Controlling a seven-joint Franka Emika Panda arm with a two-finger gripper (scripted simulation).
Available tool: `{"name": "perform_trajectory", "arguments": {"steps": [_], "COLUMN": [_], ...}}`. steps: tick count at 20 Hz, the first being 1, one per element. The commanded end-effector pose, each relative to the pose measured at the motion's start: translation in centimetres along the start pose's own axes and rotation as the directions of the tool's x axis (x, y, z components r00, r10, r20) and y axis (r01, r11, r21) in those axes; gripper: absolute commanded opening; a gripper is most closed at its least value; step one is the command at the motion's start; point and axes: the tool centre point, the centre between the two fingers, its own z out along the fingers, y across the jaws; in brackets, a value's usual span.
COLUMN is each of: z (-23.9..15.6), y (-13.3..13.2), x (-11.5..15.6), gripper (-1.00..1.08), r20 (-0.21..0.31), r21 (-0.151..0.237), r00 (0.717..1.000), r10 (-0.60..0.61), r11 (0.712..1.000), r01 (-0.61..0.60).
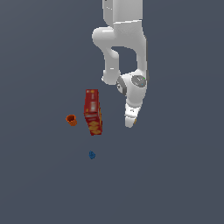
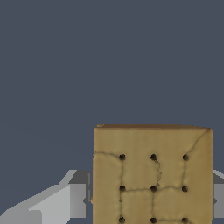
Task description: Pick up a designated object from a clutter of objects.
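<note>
Exterior view: one white arm (image 1: 124, 39) entered from the top of the picture and reached down over a plain dark grey-blue floor (image 1: 39, 188); its gripper (image 1: 130, 124) pointed at the floor to the exterior view's right of the clutter. A small speck of tan showed at the gripper's tip, too small to read as more than that. One tall red box (image 1: 92, 112) with yellow lettering stood upright just to the exterior view's left of the gripper, apart from it. One small orange cup (image 1: 71, 120) stood near the box on its left in that view, not touching it. One tiny blue lump (image 1: 92, 155) lay nearer the camera, below the box in the picture and well apart from the gripper. Wrist view: one tan block (image 2: 152, 175), flat and square-faced with a grid of darker dots and creased lines on its face, filled the space between the two grey fingers (image 2: 65, 201). One finger lay against each side of the block, so the claw was clamped on it. Only dark floor showed beyond the block; whether the block rested on the floor or was clear of it could not be told.
</note>
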Motion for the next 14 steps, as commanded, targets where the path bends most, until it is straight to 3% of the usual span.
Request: {"name": "perform_trajectory", "arguments": {"steps": [1, 14], "z": [-0.6, -7.9], "y": [0.4, 4.8], "x": [-0.3, -3.9], "gripper": [-1.0, -1.0], "r20": [0.0, -0.002], "r21": [-0.001, 0.0], "r00": [1.0, 1.0], "r10": [0.0, -0.001], "r11": [1.0, 1.0], "r01": [0.0, 0.001]}}
